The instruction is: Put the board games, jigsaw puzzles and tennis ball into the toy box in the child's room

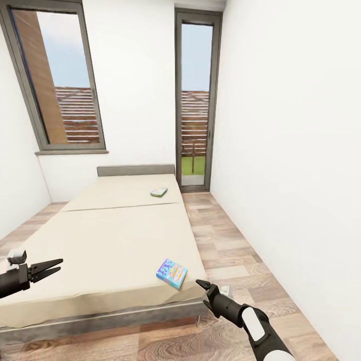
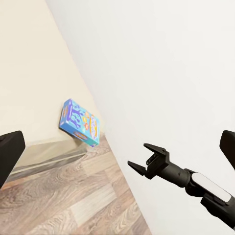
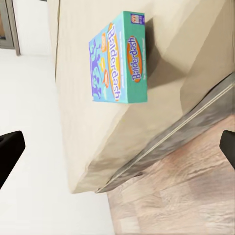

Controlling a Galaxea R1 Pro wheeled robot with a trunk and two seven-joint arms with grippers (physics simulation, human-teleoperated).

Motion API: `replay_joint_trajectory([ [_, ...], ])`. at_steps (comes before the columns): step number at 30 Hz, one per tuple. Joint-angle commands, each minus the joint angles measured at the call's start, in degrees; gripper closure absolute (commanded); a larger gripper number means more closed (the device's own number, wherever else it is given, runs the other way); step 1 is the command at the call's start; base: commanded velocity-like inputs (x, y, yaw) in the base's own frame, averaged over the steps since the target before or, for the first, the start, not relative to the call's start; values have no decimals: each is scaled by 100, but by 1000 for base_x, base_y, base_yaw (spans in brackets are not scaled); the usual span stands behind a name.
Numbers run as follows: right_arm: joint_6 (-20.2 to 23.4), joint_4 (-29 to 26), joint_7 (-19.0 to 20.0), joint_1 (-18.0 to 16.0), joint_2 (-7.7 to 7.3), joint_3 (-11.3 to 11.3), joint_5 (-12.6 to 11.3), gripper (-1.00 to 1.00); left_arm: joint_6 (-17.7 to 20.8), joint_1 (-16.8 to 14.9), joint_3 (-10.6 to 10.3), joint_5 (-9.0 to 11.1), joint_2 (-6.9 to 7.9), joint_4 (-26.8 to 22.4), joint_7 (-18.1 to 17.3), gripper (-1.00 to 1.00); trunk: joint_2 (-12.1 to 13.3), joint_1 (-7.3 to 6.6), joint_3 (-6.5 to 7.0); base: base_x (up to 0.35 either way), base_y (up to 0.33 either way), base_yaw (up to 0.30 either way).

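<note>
A blue board game (image 1: 171, 273) lies flat at the near right corner of the bed (image 1: 110, 235). It also shows in the left wrist view as the blue board game (image 2: 80, 122) and, close up, in the right wrist view (image 3: 117, 58). A green and white board game (image 1: 159, 192) rests near the headboard. My right gripper (image 1: 206, 288) hovers open just off the bed's corner, a little right of the blue game and apart from it; the left wrist camera sees that gripper (image 2: 142, 157) with its fingers spread. My left gripper (image 1: 56, 265) is open over the bed's near left part. The table, toy box, jigsaw puzzles and tennis ball are out of view.
A white wall (image 1: 301, 175) runs close along the right, leaving a narrow strip of wood-plank floor (image 1: 225, 250) beside the bed. Behind the bed stand a window (image 1: 60, 85) and a tall glazed door (image 1: 195, 100). The grey bed frame (image 1: 125, 316) edges the mattress.
</note>
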Motion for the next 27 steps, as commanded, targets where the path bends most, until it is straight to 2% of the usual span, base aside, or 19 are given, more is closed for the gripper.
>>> replay_joint_trajectory([
  [1,43,-2,11,-6,7,-44,-9,-100,59,-5,5,-37,0,-2,-39,-100,-4,0,-7,0,0,0],
  [6,42,1,28,-6,14,-46,-51,-100,52,-5,5,-36,-3,-9,-39,-100,-4,0,-7,0,0,0],
  [11,49,1,129,-6,16,-30,-283,-100,38,-3,5,-36,-6,-14,-39,-100,-4,0,-7,0,0,0],
  [16,50,2,176,-6,13,-24,-375,-100,27,-2,15,-29,-6,-21,-39,-100,-4,0,-7,0,1,0],
  [27,51,2,186,-6,8,-39,-412,-100,23,3,21,-20,-5,-35,-39,-100,-4,0,-7,0,96,0],
])
